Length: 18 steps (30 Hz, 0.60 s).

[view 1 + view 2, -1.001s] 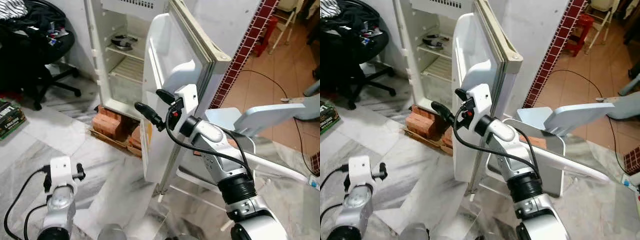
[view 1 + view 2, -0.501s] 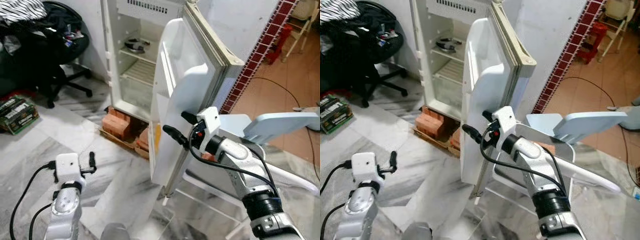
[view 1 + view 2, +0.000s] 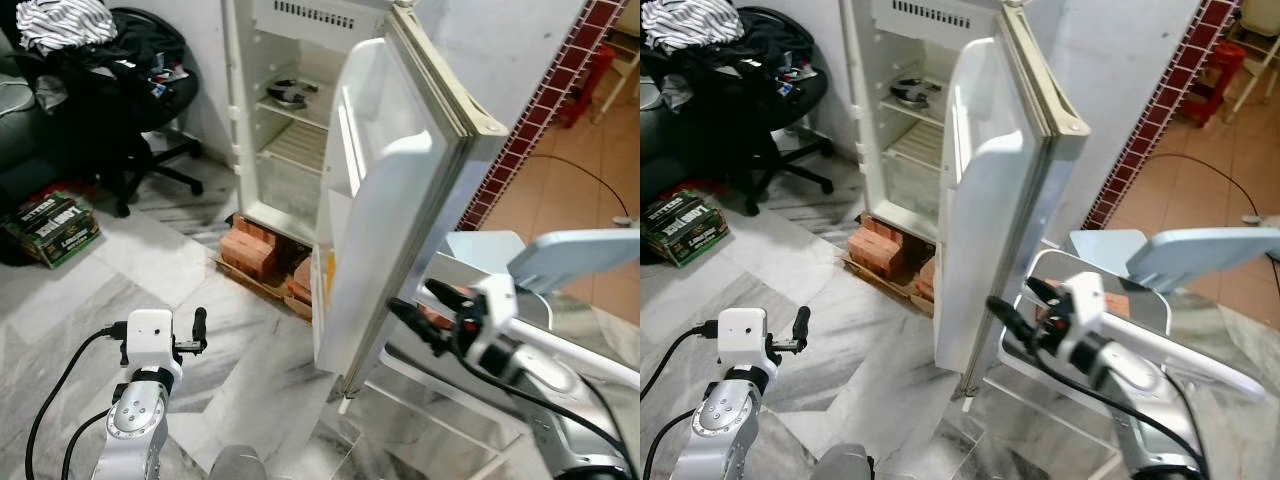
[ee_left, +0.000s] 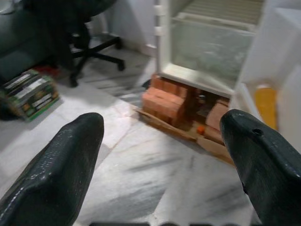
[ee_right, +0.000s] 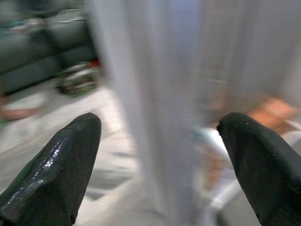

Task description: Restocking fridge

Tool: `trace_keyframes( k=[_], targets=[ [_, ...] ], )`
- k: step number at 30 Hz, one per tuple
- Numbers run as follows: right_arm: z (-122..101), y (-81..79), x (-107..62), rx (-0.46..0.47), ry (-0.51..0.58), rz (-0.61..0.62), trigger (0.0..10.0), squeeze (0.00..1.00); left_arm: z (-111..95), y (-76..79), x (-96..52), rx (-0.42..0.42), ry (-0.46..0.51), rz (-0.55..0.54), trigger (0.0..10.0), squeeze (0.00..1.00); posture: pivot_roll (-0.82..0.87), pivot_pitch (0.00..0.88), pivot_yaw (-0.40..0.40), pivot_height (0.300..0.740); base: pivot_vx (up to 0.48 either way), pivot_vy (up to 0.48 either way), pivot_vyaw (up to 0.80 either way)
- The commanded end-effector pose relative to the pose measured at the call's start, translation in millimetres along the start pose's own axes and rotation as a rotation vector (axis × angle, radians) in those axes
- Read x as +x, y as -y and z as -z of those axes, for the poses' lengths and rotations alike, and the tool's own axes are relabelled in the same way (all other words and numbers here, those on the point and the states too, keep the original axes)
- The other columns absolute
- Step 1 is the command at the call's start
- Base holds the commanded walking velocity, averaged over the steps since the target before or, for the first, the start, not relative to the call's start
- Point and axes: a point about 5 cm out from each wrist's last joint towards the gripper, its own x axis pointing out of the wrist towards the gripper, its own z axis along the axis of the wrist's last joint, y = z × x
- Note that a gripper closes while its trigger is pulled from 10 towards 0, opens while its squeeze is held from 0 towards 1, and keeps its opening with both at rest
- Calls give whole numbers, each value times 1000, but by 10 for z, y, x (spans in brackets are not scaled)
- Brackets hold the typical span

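The right tool (image 3: 420,308) is hovering with fingers spread wide, just beside the lower outer edge of the open fridge door (image 3: 385,200). The left tool (image 4: 162,165), also wide, is pointing toward the bricks (image 4: 164,101) under the fridge (image 3: 290,110).

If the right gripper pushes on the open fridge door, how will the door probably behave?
The fridge door looks like a rigid panel, so it should swing rather than bend. Its shelves appear nearly bare, so it likely moves easily. The fridge stands on bricks, so a hard push by the right gripper might rock it.
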Motion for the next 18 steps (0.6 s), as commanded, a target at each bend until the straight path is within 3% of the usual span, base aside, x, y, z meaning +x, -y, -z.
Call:
trace_keyframes(
  k=[1, 11, 13, 18],
  targets=[
    [-78, 84, -32, -39, 33, 82, 10000, 0, -24, 22, -3, 15, -2, 17, 10000, 0, 107, 0, -25, 740, 0, 0, 0],
    [-563, 72, 186, -90, 233, 183, 10000, 0, -22, 32, -17, 21, -12, 24, 10000, 0, 114, 0, -24, 740, 0, 0, 0],
    [-942, -98, 442, -64, 354, 103, 10000, 0, -21, 48, -5, 21, -19, 28, 10000, 0, 116, 0, -28, 740, 0, 0, 0],
    [-1085, -166, 562, -73, 387, 52, 10000, 0, -25, 66, 11, 23, -22, 32, 10000, 0, 127, 0, -39, 740, 0, 0, 0]
  ],
)
